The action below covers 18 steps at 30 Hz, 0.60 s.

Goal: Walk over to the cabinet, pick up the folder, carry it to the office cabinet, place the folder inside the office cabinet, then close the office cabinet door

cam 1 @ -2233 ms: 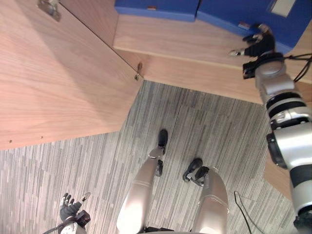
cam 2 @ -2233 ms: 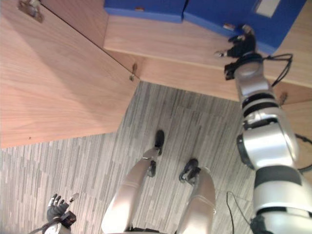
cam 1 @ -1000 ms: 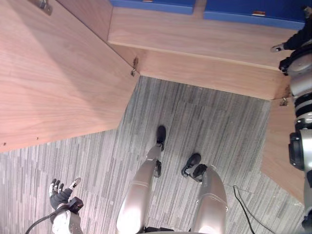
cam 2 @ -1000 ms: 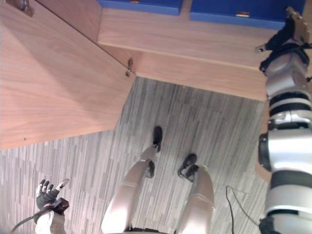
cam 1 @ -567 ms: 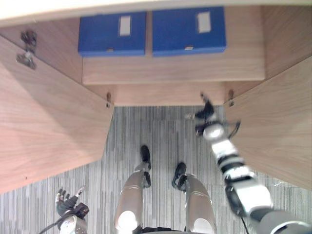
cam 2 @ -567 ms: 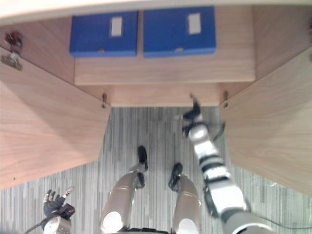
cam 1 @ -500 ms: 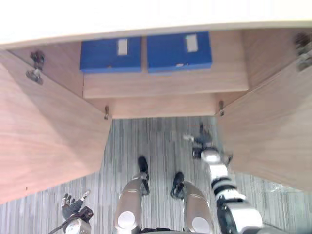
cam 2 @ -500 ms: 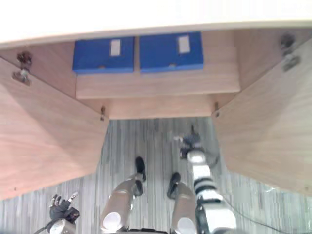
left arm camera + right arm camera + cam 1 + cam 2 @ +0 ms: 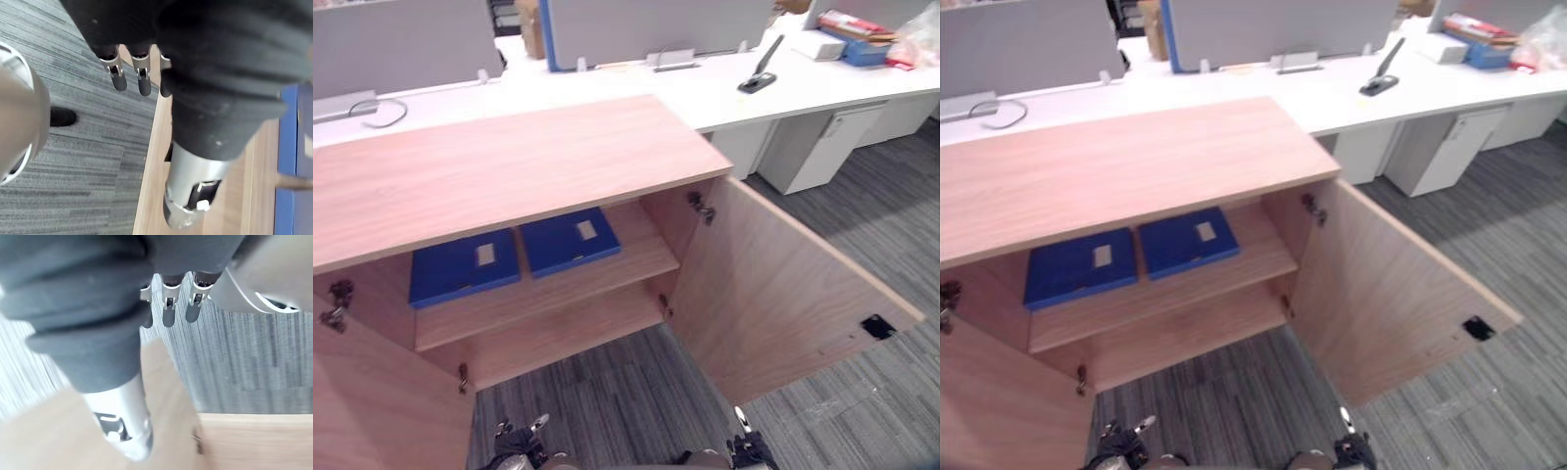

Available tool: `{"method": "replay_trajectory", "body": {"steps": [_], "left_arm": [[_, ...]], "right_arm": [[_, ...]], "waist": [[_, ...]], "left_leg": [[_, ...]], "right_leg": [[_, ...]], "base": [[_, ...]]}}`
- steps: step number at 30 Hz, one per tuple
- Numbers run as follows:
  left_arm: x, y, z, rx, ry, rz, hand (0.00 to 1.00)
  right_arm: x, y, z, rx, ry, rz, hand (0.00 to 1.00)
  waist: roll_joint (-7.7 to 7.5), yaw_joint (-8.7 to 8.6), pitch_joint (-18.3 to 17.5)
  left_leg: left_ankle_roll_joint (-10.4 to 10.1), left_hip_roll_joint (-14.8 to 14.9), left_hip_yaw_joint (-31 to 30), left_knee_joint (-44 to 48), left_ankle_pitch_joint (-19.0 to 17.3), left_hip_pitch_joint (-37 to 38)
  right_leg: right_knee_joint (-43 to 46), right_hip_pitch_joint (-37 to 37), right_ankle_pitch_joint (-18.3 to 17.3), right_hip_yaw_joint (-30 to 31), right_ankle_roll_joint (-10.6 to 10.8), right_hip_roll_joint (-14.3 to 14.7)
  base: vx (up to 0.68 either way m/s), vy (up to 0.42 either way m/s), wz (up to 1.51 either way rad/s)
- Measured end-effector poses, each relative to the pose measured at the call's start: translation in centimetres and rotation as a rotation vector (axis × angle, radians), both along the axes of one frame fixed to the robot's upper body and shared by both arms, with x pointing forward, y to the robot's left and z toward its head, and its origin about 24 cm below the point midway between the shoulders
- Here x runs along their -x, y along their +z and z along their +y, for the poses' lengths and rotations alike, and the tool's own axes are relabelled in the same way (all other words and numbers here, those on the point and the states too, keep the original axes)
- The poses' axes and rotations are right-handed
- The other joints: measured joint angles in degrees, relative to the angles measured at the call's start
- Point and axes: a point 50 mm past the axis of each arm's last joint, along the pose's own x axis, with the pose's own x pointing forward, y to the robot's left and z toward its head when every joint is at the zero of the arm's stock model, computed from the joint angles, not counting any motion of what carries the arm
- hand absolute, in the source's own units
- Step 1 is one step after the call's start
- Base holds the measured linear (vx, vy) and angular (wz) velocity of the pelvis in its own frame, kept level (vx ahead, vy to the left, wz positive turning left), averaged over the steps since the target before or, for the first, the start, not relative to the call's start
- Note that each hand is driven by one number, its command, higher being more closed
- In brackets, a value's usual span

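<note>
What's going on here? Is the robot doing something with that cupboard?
The robot stands facing a low wooden cabinet whose left door and right door are both swung wide open. A blue folder and a second blue folder lie flat side by side on the upper shelf. The left hand and right hand hang low above the carpet, fingers straight, holding nothing. The doors are not yet closed.

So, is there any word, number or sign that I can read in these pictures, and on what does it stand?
No text can be read.
White label on the left folder: too small to read.
White label on the right folder: too small to read.
Print on the boxes on the desk: blurred, not readable.
</note>
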Motion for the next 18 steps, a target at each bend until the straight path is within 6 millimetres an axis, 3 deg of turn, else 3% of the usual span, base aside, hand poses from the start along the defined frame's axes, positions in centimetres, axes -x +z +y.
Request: {"method": "replay_trajectory", "body": {"steps": [4, 7, 10, 13, 16, 18], "left_arm": [[0.7, -0.9, -2.3, 0.049, -0.137, 0.061, 0.00], [0.8, -1.0, -2.6, 0.040, -0.221, 0.084, 0.00], [0.9, -1.0, -2.4, 0.025, -0.264, 0.096, 0.00], [1.1, -1.1, -2.0, 0.017, -0.292, 0.110, 0.00], [1.6, -1.2, -1.6, 0.000, -0.313, 0.129, 0.00], [2.0, -1.2, -1.1, -0.014, -0.328, 0.141, 0.00]], "right_arm": [[3.0, -0.1, -3.1, 0.026, -0.189, 0.095, 0.00], [4.3, -0.3, -3.3, 0.028, -0.205, 0.162, 0.00], [4.8, -0.4, -3.0, 0.029, -0.192, 0.199, 0.00], [4.6, -0.3, -3.3, 0.048, -0.163, 0.210, 0.00], [3.2, 0.2, -4.6, 0.107, -0.100, 0.198, 0.00], [1.0, 1.4, -6.6, 0.201, -0.048, 0.151, 0.00]], "waist": [[3.68, 0.09, -2.2], [3.62, -1.53, -2.5], [2.81, -2.83, -2.5], [2.58, -3.02, -2.5], [2.46, -3.02, -2.6], [2.41, -3.04, -2.5]], "left_leg": [[-0.8, -0.5, 2.7, -8.2, 2.7, 5.2], [-0.7, -0.5, 5.2, -9.8, 3.0, 7.9], [-1.0, -0.7, 7.9, -10.2, 2.7, 8.9], [-1.3, -1.3, 8.9, -10.2, 2.5, 8.9], [-1.5, -2.2, 8.9, -10.2, 2.4, 8.9], [-1.5, -2.7, 8.6, -10.3, 2.4, 8.9]], "right_leg": [[-9.2, 1.0, -0.6, 0.4, -0.5, 7.4], [-14.2, 1.4, 1.2, 4.2, 0.3, 11.2], [-18.2, 1.5, 3.4, 7.0, 0.8, 13.1], [-20.0, 1.4, 5.2, 8.2, 0.8, 13.4], [-20.1, 1.1, 5.9, 9.0, 1.1, 12.8], [-19.8, 0.8, 6.0, 9.2, 1.3, 12.3]], "base": [[0.03, -0.108, -0.97], [-0.07, -0.035, -0.90], [-0.04, -0.004, -0.55], [-0.02, 0.021, -0.25], [0.00, 0.047, -0.06], [0.00, 0.000, 0.00]]}}
